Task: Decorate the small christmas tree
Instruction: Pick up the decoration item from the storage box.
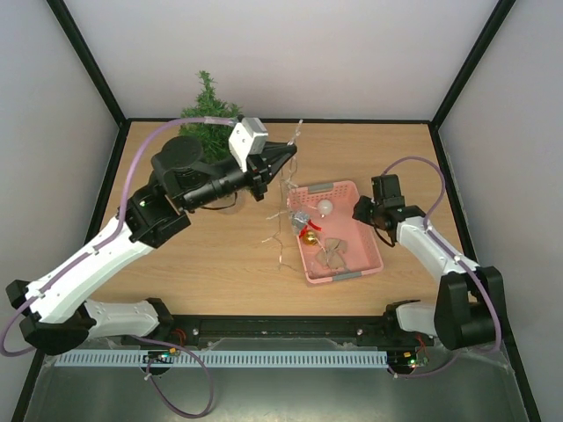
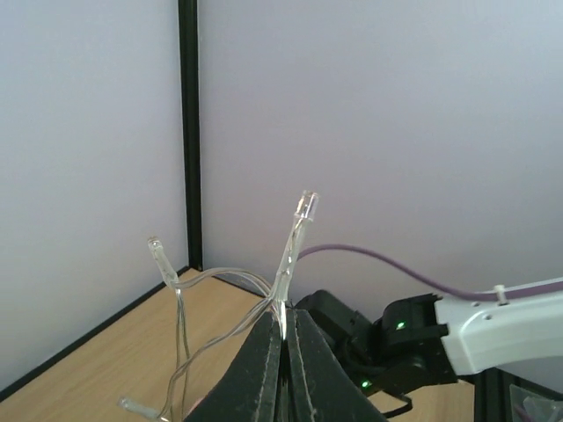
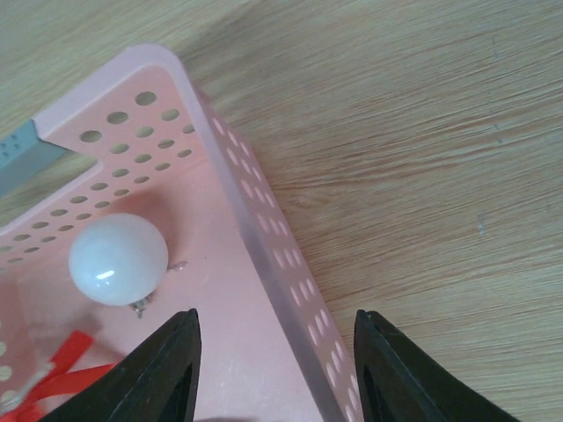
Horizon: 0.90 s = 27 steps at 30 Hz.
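The small christmas tree (image 1: 208,119) stands at the back left of the table, partly hidden behind my left arm. My left gripper (image 1: 288,151) is shut on a clear string of lights (image 2: 283,272) and holds it up in the air; the strand (image 1: 281,207) hangs down to the table beside the pink basket (image 1: 369,230). My right gripper (image 3: 277,330) stands open astride the basket's right wall (image 3: 264,229), one finger inside and one outside. A white bauble (image 3: 118,258) lies in the basket just ahead of the left finger.
The basket also holds a gold bell with red ribbon (image 1: 310,232), a silver ornament (image 1: 300,218) and pale shapes (image 1: 334,249). Black frame posts and grey walls enclose the table. My right arm (image 2: 422,338) shows beyond the left fingers.
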### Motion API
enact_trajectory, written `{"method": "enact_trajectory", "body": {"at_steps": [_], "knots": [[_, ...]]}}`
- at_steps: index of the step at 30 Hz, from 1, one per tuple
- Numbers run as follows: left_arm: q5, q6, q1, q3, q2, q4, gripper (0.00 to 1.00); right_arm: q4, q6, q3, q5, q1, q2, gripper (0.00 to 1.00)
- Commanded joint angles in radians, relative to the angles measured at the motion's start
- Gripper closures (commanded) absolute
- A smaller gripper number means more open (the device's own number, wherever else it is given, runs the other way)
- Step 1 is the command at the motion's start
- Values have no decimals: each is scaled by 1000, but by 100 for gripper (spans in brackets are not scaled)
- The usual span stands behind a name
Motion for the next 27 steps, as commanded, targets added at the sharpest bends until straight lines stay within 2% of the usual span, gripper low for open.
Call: {"method": "enact_trajectory", "body": {"at_steps": [1, 8, 13, 17, 19, 22, 27], "knots": [[22, -26, 0, 37, -45, 48, 98, 0, -59, 36, 53, -3, 37, 54], [46, -35, 1, 7, 24, 109, 98, -12, -6, 29, 49, -2, 19, 56], [57, -34, 1, 6, 125, 179, 98, -68, 6, 50, 30, -2, -94, 51], [40, -49, 2, 16, 178, 164, 98, -24, -15, 32, -157, -3, -246, 49], [51, -63, 2, 14, 187, 177, 98, 27, -5, -16, -297, -3, -339, 44], [61, -78, 2, 19, 204, 197, 98, 129, 40, -90, -457, -1, -447, 31], [68, -100, 0, 31, 237, 221, 98, 236, 63, -162, -532, 19, -512, 18]]}}
